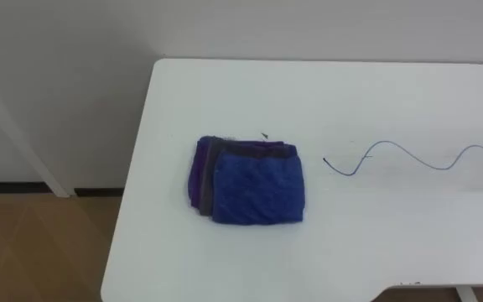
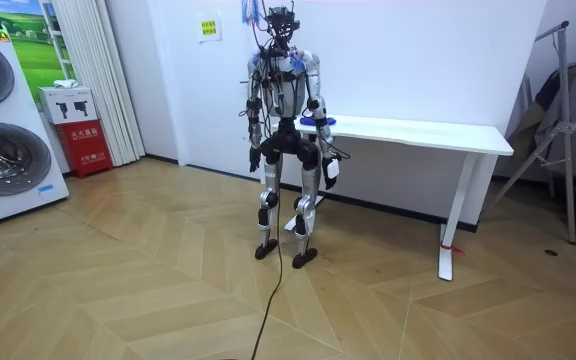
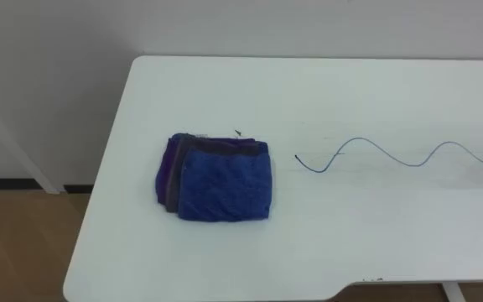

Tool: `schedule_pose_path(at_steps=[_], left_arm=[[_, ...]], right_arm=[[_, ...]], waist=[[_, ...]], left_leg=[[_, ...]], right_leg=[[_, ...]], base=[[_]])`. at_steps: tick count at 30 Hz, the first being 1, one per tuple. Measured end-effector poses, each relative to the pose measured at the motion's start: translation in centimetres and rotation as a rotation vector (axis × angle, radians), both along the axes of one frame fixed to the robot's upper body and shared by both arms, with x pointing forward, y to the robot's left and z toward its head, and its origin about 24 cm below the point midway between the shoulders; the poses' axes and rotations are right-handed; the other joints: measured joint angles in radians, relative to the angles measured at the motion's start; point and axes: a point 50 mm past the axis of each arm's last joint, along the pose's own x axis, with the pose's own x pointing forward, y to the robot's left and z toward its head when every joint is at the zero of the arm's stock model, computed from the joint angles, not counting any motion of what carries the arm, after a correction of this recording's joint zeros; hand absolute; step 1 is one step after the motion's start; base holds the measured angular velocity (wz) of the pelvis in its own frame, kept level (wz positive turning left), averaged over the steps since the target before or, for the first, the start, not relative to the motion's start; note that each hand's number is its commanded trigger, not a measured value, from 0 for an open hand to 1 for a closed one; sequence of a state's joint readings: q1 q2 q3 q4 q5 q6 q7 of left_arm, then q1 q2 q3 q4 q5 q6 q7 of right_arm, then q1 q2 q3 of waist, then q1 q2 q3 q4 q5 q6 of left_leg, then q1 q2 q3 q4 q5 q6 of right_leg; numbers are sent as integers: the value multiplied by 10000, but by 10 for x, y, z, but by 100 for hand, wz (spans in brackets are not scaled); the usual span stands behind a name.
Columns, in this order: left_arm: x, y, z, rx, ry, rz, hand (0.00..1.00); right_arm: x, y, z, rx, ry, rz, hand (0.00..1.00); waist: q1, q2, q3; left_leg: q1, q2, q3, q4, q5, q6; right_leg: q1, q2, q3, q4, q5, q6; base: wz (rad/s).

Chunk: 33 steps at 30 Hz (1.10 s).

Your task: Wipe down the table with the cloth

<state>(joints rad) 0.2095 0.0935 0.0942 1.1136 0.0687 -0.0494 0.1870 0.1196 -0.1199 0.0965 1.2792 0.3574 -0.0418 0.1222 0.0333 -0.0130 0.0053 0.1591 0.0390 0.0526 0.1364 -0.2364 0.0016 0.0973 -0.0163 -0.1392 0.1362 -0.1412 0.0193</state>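
Robot stands at the long white rectangular table, close to the near edge at its left end, facing the wall behind it.

Folded square cloth of quilted blue fabric with purple layers beneath lies flat on the table near that left end, about midway between the near and far edges. Its stacked fold edges show on the side toward the table's left end. It is roughly square, with no marked long axis.

Thin blue wavy line drawn on the tabletop starts just beside the cloth on the side away from the table's left end. It runs along the table's length toward the far right end. Cloth and line are not touching.

Left hand hangs at the hip, below the tabletop and just off the table's left end. Right hand hangs below the near table edge, roughly under the cloth. Both are too small in the room view to tell whether open or closed. Neither is on the cloth.

Judgement: task not yet begun. The cloth lies up and forward of both hands. The right hand looks the nearer, and it is on the side the wipe must travel, along the table's length over the line.
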Motion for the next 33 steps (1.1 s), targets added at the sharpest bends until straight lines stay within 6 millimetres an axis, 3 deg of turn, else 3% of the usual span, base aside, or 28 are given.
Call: schedule_pose_path(at_steps=[24, 27, 33], left_arm=[[-11, 2, -1, -12, 330, 221, 0], [-13, 6, 0, 68, 311, 647, 0], [-26, 22, 3, 371, 657, 2123, 0]], right_arm=[[-8, -2, -1, -125, 338, -558, 0], [-20, -9, -1, -479, 642, -1963, 0], [-51, -30, 4, -1275, 1282, -6024, 0]], waist=[[-22, -1, 5], [-14, -43, 33], [-524, -62, 29]], left_leg=[[148, 5, -4, -18, -3, -2], [218, 7, 11, -39, -3, -2], [292, 6, -50, -34, -14, 0]], right_leg=[[151, 3, -13, -22, 0, 0], [203, 5, -2, -18, -1, 1], [310, -1, -10, -9, -27, -1]], base=[[0], [0], [3]])
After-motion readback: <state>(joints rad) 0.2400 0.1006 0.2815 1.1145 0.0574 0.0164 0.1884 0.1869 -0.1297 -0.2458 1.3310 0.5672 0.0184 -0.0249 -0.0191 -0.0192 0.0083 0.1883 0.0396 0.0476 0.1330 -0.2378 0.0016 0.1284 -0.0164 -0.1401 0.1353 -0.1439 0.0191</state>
